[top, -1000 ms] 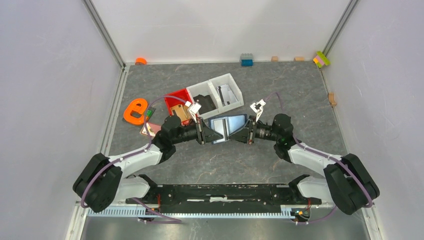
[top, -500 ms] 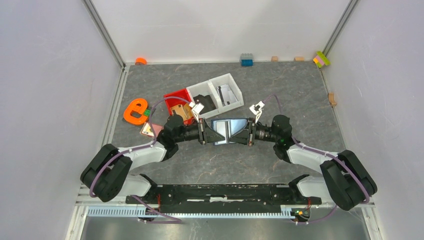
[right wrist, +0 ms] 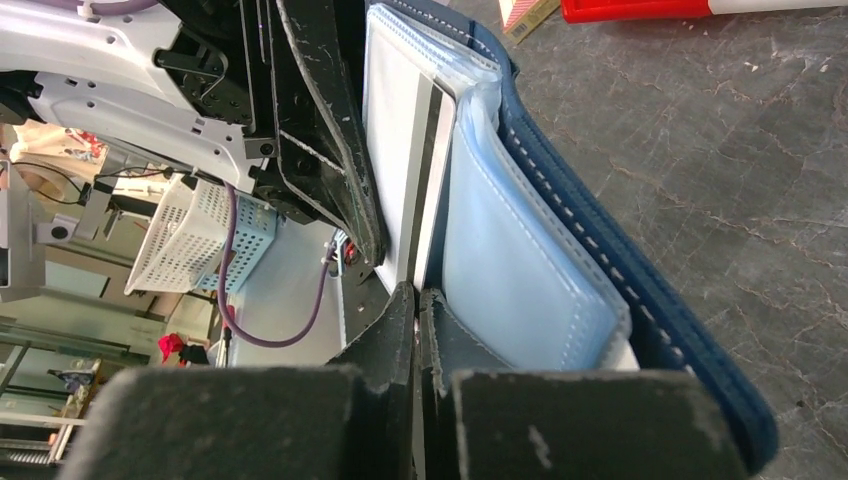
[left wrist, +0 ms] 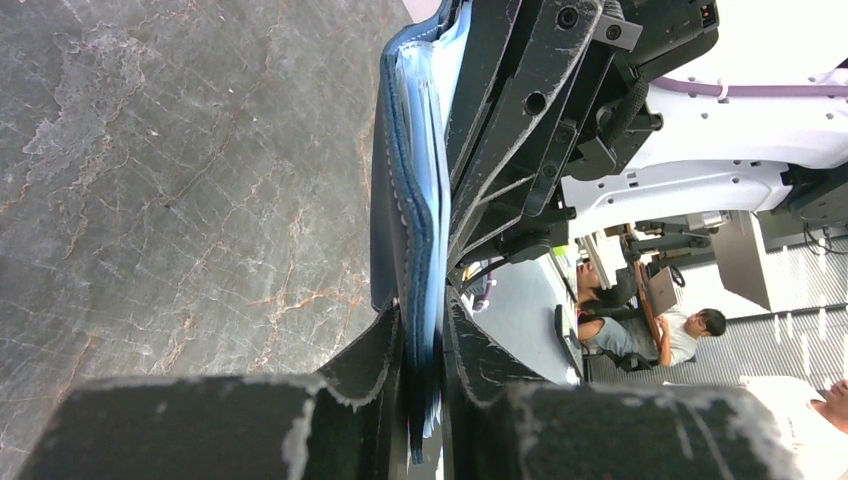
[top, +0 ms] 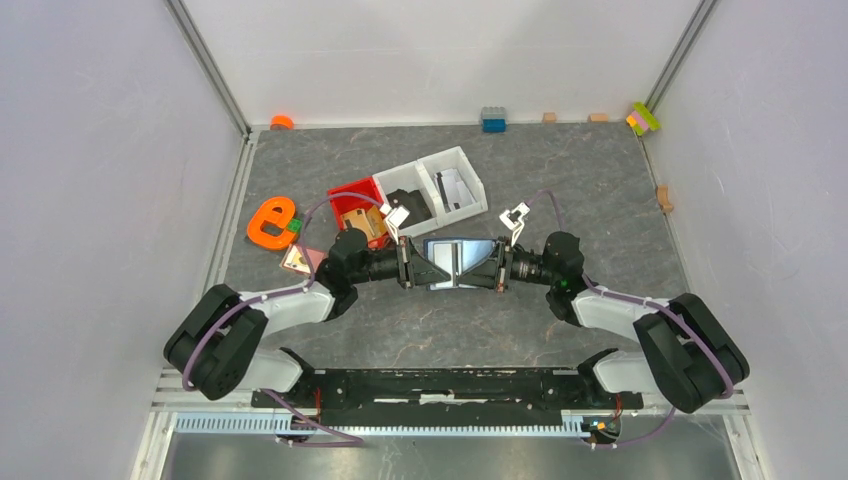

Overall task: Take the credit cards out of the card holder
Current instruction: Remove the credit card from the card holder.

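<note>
Right end effector (right wrist: 416,293) newly tight on credit card (right wrist: 396,160) — left end effector (left wrist: 423,322) clamping card holder (left wrist: 390,200).

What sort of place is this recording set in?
Probably a robotics lab's test cell: white panel walls box in a grey stone-patterned table with two arms bolted at its near edge, and the left wrist view shows a person at a laptop beyond.

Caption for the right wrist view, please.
Right gripper pinches the edge of the silvery card inside the open card holder.
</note>
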{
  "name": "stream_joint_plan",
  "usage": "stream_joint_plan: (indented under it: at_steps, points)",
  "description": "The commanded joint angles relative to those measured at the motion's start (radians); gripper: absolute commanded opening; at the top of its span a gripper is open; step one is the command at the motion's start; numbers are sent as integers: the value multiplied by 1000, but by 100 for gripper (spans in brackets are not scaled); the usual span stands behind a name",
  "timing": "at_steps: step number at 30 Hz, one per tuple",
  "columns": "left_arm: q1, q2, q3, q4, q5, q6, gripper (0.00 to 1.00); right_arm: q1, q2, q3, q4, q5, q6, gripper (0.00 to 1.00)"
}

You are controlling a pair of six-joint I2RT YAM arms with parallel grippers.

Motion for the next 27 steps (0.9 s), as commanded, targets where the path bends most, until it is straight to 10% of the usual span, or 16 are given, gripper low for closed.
stream_joint_plan:
  at_steps: [1,10,27]
  points:
    - [-50,10,78,85,60,-38,7,56,-2,36,147,-45,30,0]
    - [-10,-18,50,133,77,-66,36,-3,-32,5,108,-2,24,0]
    - [54,-107,-30,212,32,-96,23,-39,-44,-2,95,-10,28,0]
